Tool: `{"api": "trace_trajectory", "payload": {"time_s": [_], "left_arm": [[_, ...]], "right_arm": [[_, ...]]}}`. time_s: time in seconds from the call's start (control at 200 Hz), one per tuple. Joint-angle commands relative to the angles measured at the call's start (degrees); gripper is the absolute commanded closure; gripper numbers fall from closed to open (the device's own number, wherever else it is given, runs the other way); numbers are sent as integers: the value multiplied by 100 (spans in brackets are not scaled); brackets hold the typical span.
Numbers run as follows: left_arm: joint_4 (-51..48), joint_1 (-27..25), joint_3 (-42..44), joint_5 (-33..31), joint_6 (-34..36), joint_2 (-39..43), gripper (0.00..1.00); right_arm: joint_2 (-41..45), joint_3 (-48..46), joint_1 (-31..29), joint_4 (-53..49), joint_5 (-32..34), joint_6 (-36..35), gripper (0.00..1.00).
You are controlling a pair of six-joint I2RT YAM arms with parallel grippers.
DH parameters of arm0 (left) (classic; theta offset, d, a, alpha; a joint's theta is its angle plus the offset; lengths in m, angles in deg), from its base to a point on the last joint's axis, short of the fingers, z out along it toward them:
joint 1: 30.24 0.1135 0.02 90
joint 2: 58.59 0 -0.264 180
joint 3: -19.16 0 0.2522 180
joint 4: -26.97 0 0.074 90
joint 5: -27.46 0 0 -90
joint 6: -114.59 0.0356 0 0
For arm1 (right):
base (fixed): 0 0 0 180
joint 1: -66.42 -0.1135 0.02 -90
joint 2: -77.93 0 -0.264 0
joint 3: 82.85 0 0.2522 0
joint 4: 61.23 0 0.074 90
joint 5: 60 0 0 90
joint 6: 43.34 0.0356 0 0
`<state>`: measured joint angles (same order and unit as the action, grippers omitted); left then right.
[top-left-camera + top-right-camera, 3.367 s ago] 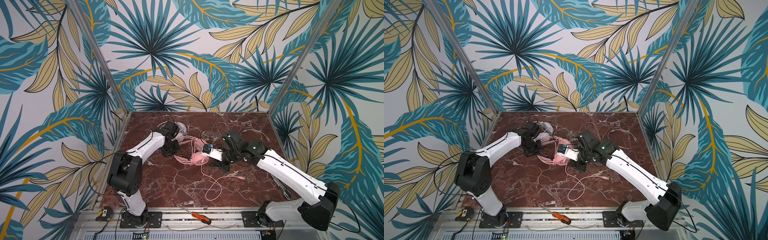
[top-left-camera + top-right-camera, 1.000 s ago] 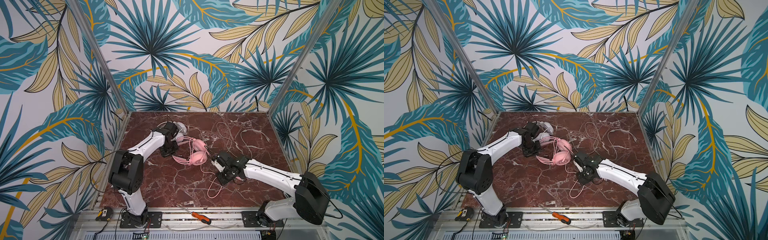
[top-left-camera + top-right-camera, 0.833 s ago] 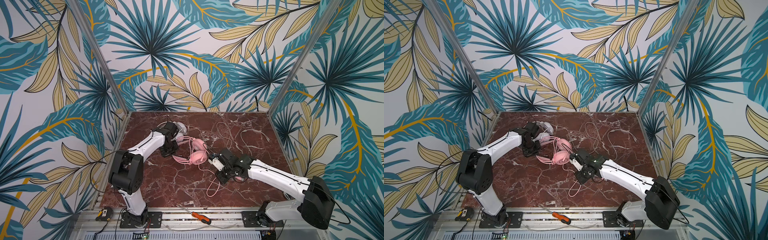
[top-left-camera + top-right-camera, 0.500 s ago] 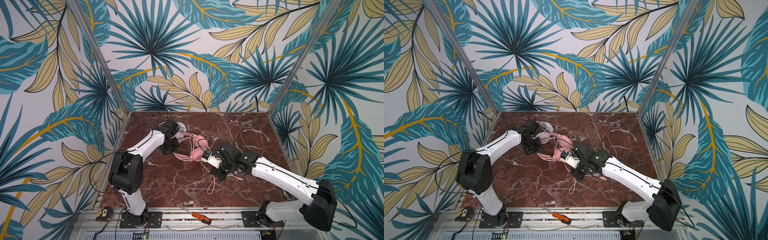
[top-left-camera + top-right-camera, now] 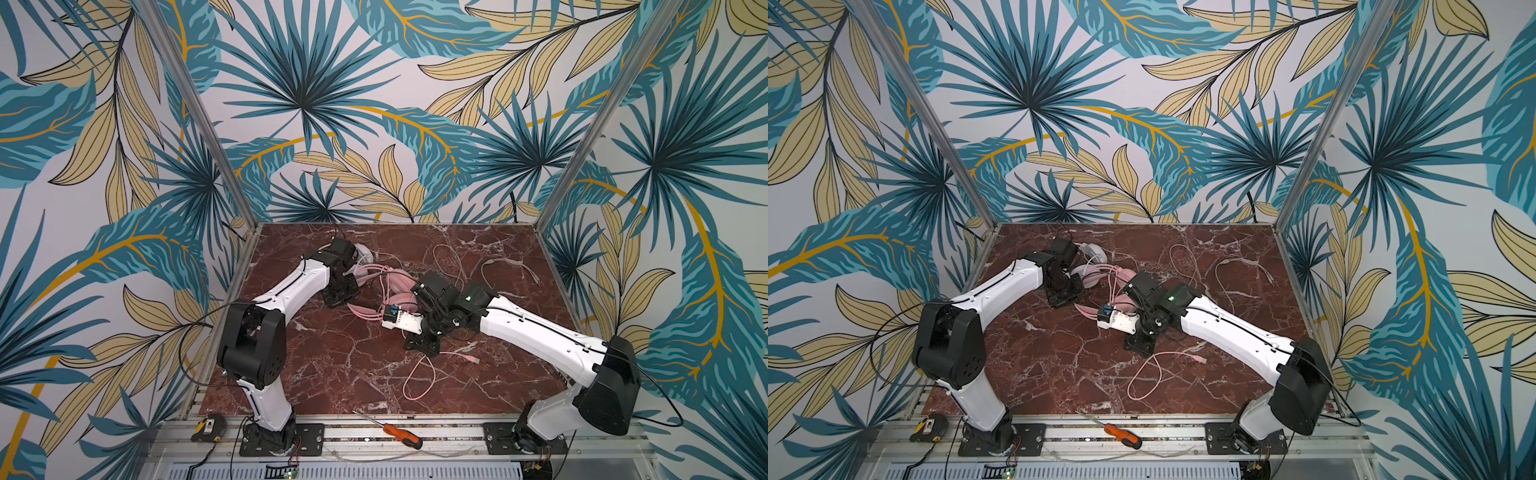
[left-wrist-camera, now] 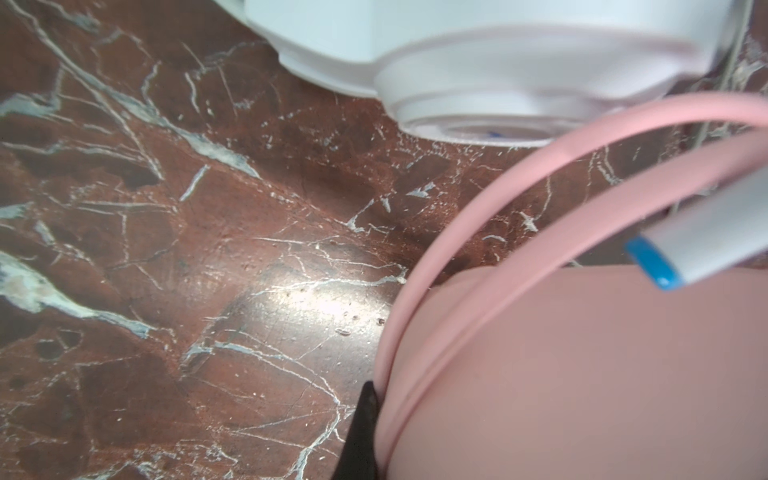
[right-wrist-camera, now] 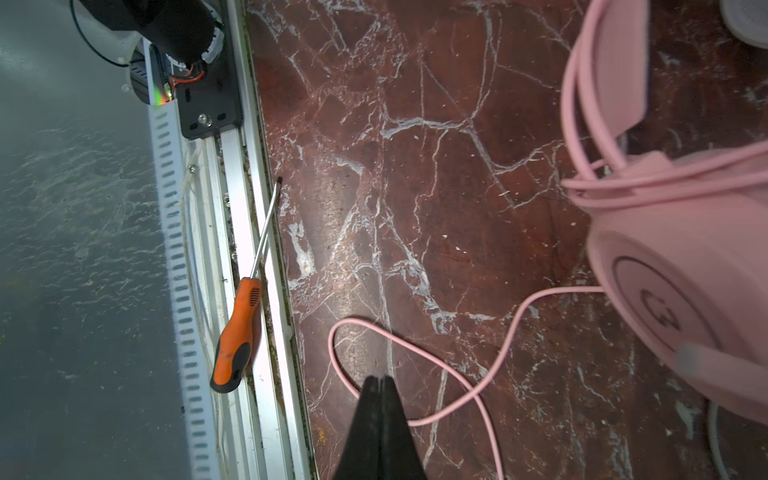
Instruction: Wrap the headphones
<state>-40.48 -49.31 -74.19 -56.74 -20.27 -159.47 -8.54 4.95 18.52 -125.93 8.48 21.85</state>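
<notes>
Red-brown marble makes the table (image 5: 316, 365) beneath me, walled by leaf-print panels (image 5: 374, 124). My right jaws stand pressed tip against tip, low over the front-middle of that table. The pink cable (image 7: 569, 291) slips behind the tips and comes out the other side, so I cannot tell whether it is pinched or merely lies beneath. My left jaws are closed almost to nothing. Only one black finger (image 6: 363, 419) shows, tight against the pink headband (image 6: 582, 374) with its thin hoops beside it, and what it grips, if anything, is hidden. Outward from the right jaws, the pink headset (image 7: 665, 282) lies toward the back and toward my left arm (image 5: 299, 286), near but apart. Its band (image 7: 615, 62) runs toward my left jaws with several turns of cable around it. The left jaws are the nearer pair, right at it; I judge they steady it while the right carries slack around. That slack trails the opposite way, toward the front edge, in a loose loop ending in a plug (image 5: 473, 358). The white headset (image 5: 365, 250) sits just behind the left arm, close against the pink one. Its white cable (image 5: 492, 260) sprawls at the back right, unwrapped, and both crowd any wide sweep. A screwdriver (image 7: 237, 332) lies on the front rail (image 5: 457, 432), off the table.
</notes>
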Motion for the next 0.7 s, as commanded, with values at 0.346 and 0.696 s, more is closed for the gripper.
{"api": "trace_trajectory", "payload": {"time_s": [0.346, 0.696], "left_arm": [[219, 30, -152, 220, -102, 77, 100], [219, 73, -127, 297, 4, 55, 100]], "right_arm": [[927, -1441, 229, 1012, 818, 2287, 97], [1138, -1717, 1851, -77, 2227, 3621, 54]]}}
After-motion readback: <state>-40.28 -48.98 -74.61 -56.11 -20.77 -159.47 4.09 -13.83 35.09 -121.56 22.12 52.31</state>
